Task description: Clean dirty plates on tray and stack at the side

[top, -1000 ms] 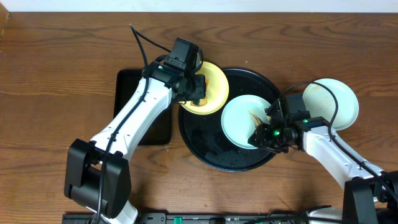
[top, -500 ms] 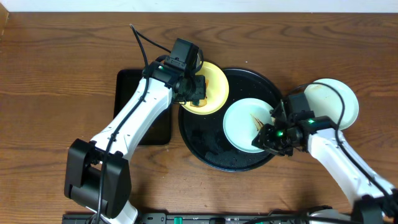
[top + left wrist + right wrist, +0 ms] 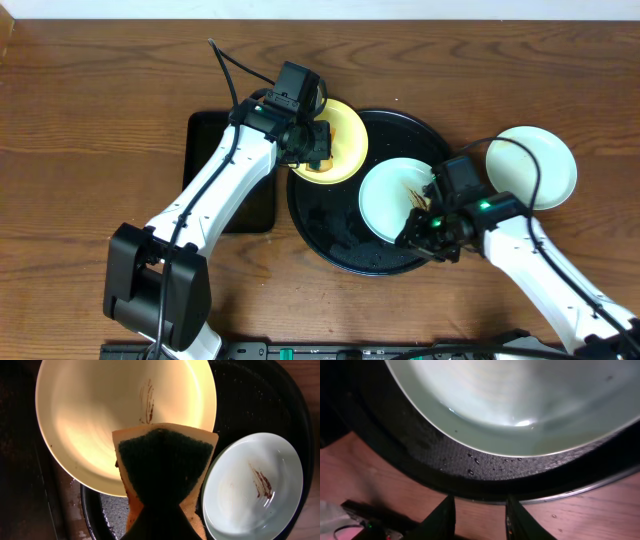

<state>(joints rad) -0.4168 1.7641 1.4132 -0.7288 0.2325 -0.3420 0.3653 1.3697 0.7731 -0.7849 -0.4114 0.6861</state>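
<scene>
Left gripper [image 3: 316,143] clenched on sponge [image 3: 165,455] above yellow plate [image 3: 90,415] (tray's [image 3: 335,245] 11 o'clock). Right gripper [image 3: 480,510] fingers parted, empty, at mint plate's [image 3: 392,200] 5 o'clock: seat rim deep before closing.

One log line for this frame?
left tool: shut on sponge at yellow plate, smear visible | right tool: open at tray edge by smeared mint plate | other mint plate: off tray, to its right
</scene>
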